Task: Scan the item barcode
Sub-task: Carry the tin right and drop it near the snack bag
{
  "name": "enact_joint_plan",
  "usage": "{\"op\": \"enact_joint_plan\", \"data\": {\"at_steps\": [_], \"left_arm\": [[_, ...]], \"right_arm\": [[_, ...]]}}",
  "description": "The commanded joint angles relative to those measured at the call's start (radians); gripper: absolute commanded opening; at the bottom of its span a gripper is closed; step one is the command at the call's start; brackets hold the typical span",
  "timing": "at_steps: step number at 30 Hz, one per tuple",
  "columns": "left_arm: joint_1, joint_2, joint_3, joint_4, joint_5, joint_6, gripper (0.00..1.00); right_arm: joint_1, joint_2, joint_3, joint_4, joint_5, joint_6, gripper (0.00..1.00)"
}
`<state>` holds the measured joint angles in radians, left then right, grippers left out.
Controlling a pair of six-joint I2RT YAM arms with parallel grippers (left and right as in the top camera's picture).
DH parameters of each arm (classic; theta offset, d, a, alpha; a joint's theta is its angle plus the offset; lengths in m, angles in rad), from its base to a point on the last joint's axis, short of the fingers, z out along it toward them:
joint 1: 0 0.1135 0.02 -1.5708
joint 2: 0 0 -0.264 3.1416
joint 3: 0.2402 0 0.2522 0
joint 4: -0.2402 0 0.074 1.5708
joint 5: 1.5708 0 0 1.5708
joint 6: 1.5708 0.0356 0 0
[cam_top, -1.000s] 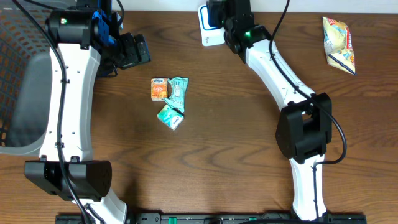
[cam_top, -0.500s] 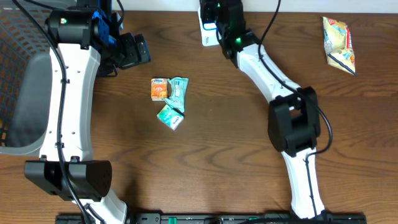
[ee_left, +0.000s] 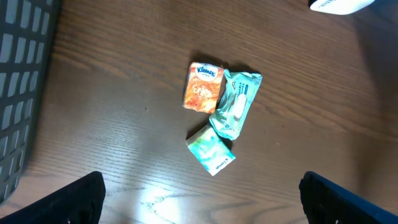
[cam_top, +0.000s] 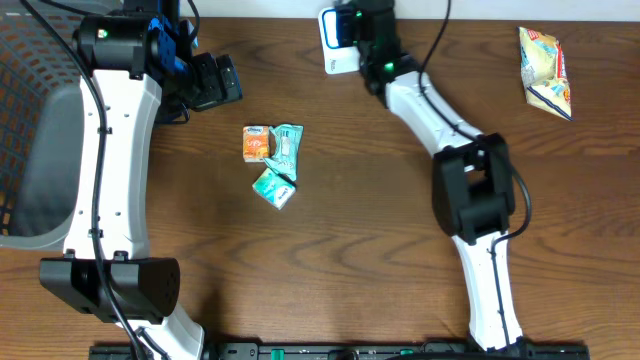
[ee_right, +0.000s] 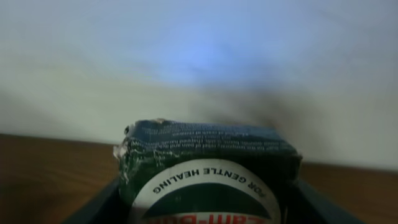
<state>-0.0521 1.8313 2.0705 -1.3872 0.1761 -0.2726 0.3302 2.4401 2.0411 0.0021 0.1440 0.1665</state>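
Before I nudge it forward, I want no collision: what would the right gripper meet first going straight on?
The right gripper has its jaws closed on a green packet. Straight beyond is a pale, blue-lit surface, probably the white scanner, though depth is unclear.

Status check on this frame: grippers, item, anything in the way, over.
Left gripper open, above three packets. Right gripper shut on green packet, up at the white scanner. Nothing seen blocking.

Open tabletop (cam_top: 350, 200) round mid packets (cam_top: 272, 160); basket (cam_top: 25, 120) blocks left edge, snack bag (cam_top: 545, 72) far right.
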Motion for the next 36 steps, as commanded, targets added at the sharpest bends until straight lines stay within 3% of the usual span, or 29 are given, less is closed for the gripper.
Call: {"op": "enact_joint_plan", "data": {"at_steps": [1, 6, 12, 14, 19, 26, 36], "left_arm": [[0.006, 0.005, 0.003, -0.003, -0.013, 0.006, 0.98], [0.006, 0.005, 0.003, -0.003, -0.013, 0.006, 0.98], [0.006, 0.005, 0.003, -0.003, -0.013, 0.006, 0.98], [0.006, 0.005, 0.003, -0.003, -0.013, 0.006, 0.98], [0.006, 0.005, 0.003, -0.003, -0.013, 0.006, 0.98], [0.006, 0.005, 0.003, -0.003, -0.013, 0.006, 0.98], [0.006, 0.005, 0.003, -0.003, -0.013, 0.006, 0.98]], "right_arm": [[-0.114, -0.072, 0.012, -0.09, 0.041, -0.019, 0.55], [-0.238, -0.082, 0.012, -0.299, 0.037, -0.023, 0.54], [-0.364, -0.082, -0.014, -0.475, 0.003, -0.116, 0.62], [-0.418, -0.082, -0.042, -0.497, 0.004, -0.116, 0.78], [-0.489, -0.082, -0.067, -0.528, 0.011, -0.116, 0.99], [-0.506, -0.086, -0.066, -0.589, -0.043, -0.089, 0.99], [-0.397, -0.212, -0.065, -0.589, -0.079, -0.049, 0.98]]}}
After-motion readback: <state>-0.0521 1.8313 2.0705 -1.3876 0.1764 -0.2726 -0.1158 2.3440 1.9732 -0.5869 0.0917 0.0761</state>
